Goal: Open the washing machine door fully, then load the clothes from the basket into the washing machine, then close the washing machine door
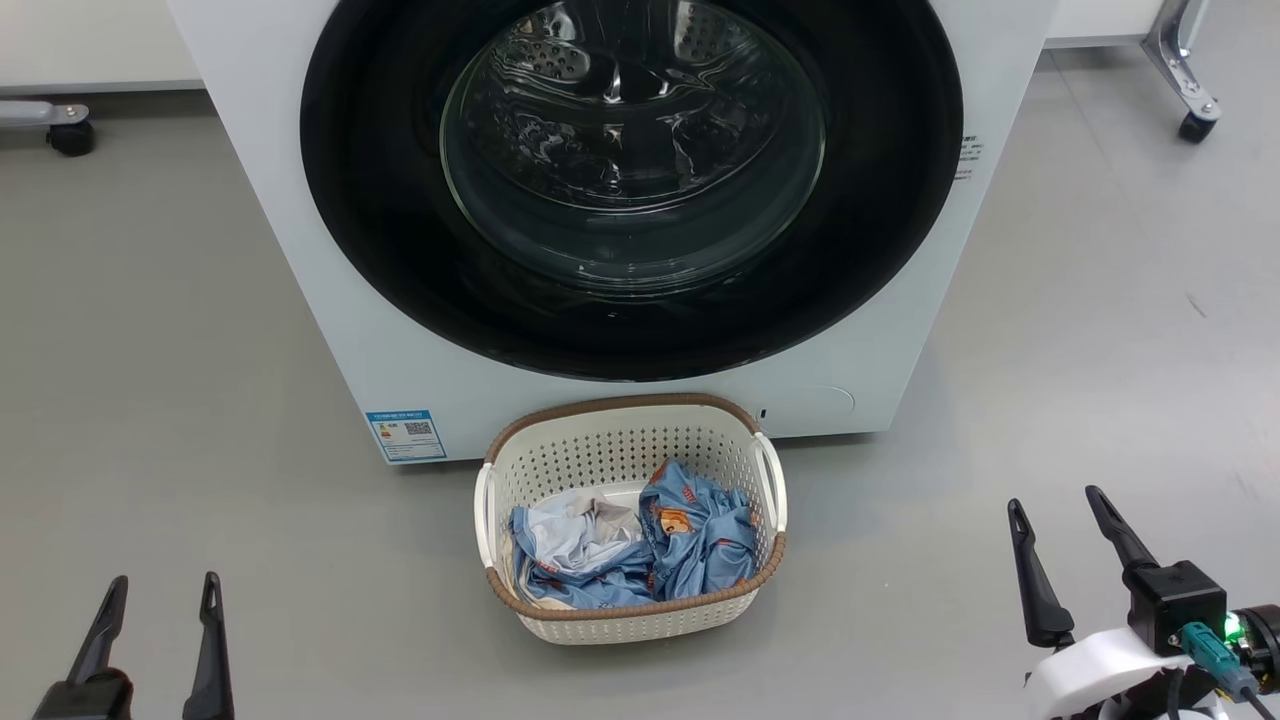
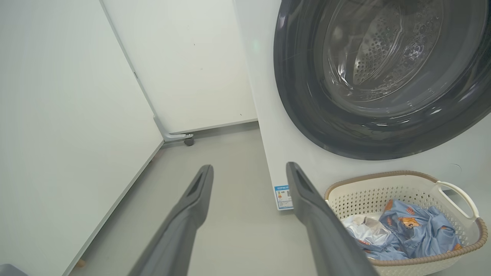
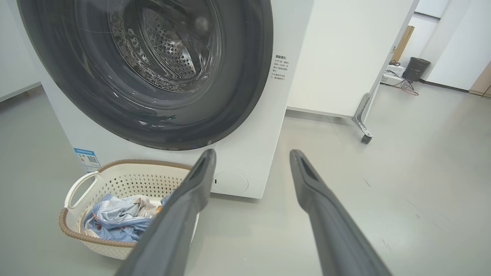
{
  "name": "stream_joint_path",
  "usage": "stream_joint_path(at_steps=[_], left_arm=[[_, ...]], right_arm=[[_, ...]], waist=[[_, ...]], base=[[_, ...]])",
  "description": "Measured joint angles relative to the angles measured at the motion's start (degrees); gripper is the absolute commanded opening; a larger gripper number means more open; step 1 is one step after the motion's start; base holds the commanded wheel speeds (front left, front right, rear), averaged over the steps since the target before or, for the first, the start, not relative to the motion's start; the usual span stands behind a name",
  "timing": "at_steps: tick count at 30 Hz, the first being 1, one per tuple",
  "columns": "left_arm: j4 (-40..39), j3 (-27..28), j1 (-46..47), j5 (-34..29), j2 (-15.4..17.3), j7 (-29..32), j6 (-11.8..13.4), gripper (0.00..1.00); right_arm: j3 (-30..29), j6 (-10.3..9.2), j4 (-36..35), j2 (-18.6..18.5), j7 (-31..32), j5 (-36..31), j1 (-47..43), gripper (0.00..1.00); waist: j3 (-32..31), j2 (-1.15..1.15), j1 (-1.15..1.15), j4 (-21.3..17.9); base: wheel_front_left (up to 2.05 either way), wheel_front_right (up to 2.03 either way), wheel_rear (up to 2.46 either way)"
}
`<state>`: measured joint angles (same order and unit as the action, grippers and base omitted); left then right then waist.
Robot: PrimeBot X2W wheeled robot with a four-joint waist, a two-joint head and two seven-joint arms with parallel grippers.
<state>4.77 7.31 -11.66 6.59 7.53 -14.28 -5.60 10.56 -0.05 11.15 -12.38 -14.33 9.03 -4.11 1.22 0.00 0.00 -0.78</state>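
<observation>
The white washing machine (image 1: 300, 270) stands straight ahead. Its door (image 1: 380, 200), with a glossy black rim and a bulging glass bowl (image 1: 632, 150), lies flush against the front. On the floor before it sits the cream basket (image 1: 520, 470), holding the crumpled light blue, white and grey clothes (image 1: 690, 535). My left gripper (image 1: 165, 590) hovers low at the left, open and empty, well clear of the basket. At the lower right my right gripper (image 1: 1058, 500) is open and empty too. The basket (image 2: 456, 245) and clothes (image 2: 414, 230) lie right of the left fingers, and the basket (image 3: 73, 230) lies left of the right fingers.
Grey floor spreads on both sides of the machine. White panels on castered metal feet stand behind it, one foot at the far left (image 1: 60, 125) and another at the far right (image 1: 1190, 100). A blue sticker (image 1: 405, 433) marks the machine's lower left front.
</observation>
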Motion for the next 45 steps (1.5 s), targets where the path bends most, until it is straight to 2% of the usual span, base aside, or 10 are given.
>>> stream_joint_path(at_steps=[28, 45], left_arm=[[1.67, 1.6, -0.12, 0.58, -1.69, 0.0, -0.96, 1.0], [1.22, 2.32, -0.11, 0.58, -2.46, -0.01, -1.27, 1.0]], right_arm=[[-2.0, 2.41, -0.05, 1.12, 0.0, -1.78, -0.02, 1.0], [-2.52, 3.03, -0.04, 2.04, 0.0, -2.5, -1.05, 1.0]], waist=[[-0.23, 0.0, 0.0, 0.14], [0.12, 0.0, 0.0, 0.18]], base=[[0.02, 0.02, -0.04], [0.36, 0.36, -0.73]])
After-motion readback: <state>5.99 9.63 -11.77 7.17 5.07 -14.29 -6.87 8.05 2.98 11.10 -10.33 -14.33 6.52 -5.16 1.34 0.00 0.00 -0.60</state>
